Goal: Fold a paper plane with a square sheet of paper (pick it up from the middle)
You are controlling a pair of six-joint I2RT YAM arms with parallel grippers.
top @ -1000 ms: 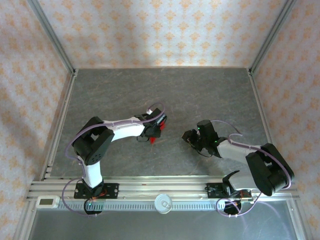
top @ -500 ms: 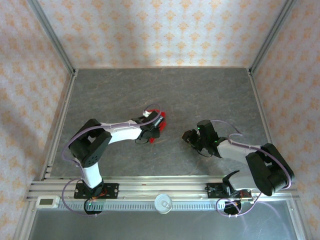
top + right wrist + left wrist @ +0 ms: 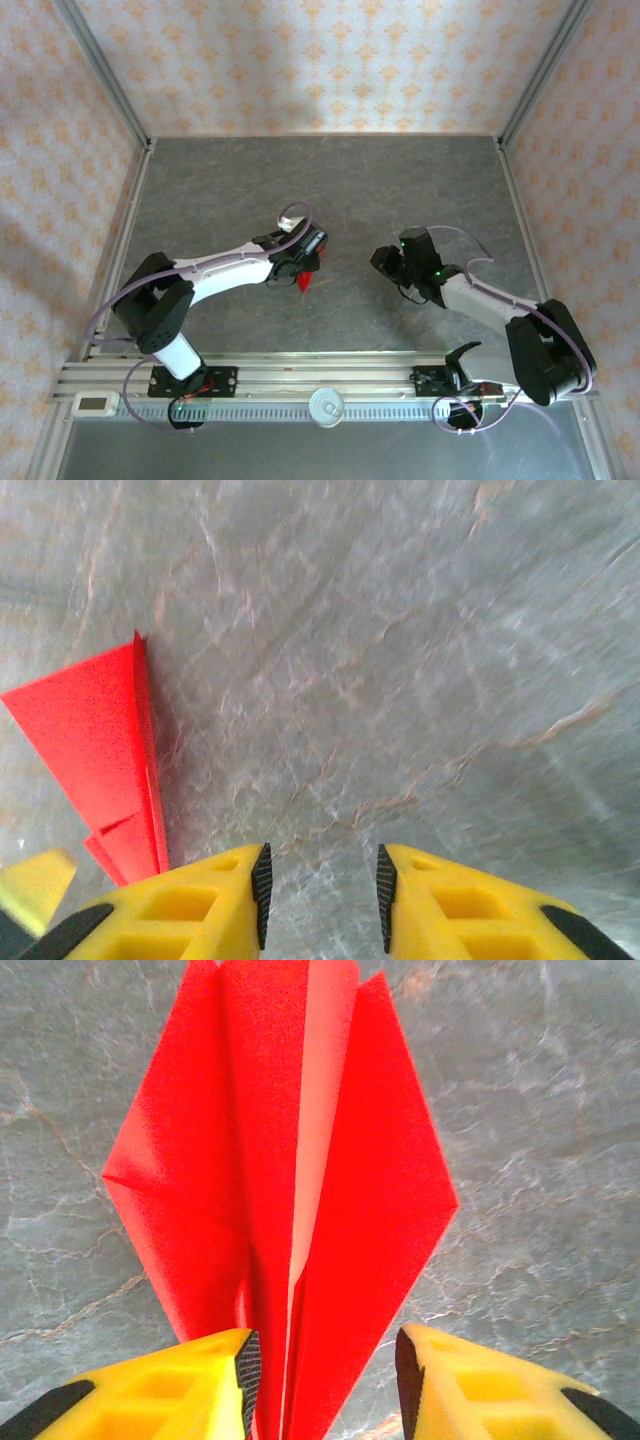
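Paper plane [image 3: 330, 1210] between wider left jaws

The paper plane [image 3: 300, 1190] is a small, bright red, matte dart, folded into a narrow kite shape. Long flaps meet along a centre crease, where a paler strip shows. It sits on the grey desk [image 3: 330, 180], slightly left of the middle and closer to the near edge than the far one. One sharp tip points toward the near edge.

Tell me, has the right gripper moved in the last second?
Yes: the right gripper has shifted slightly farther from the front rail.
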